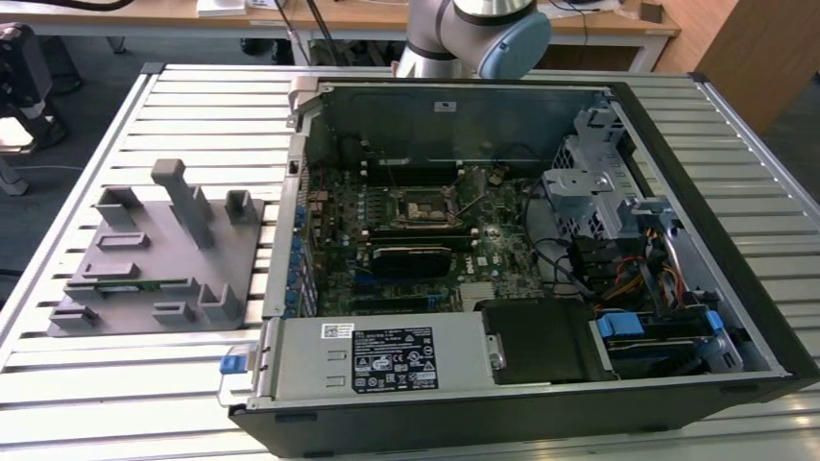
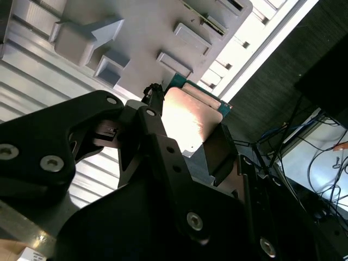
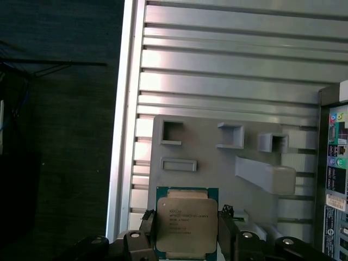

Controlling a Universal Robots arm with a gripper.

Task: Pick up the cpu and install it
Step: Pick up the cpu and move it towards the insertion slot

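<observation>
2 black fingers (image 3: 147, 231) of the gripper (image 3: 186, 236) pinch the small flat square silver-topped, green-rimmed cpu (image 3: 186, 224) by its opposite edges. the cpu is held in the air over the grey plastic holder tray (image 3: 206, 163), not touching it. the tray lies on the ribbed aluminium table (image 3: 217, 65), beside the open black computer case (image 1: 487, 434).

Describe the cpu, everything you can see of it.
The cpu is a flat square chip. It has a silver-grey metal lid with faint print, set on a green board that shows as a thin rim. The lid looks shiny and catches a warm glare in the second wrist view. The gripper is shut on it, with a black finger against each of two opposite edges. It is held lid-up, clear of the grey parts tray below it on the slatted table.
</observation>
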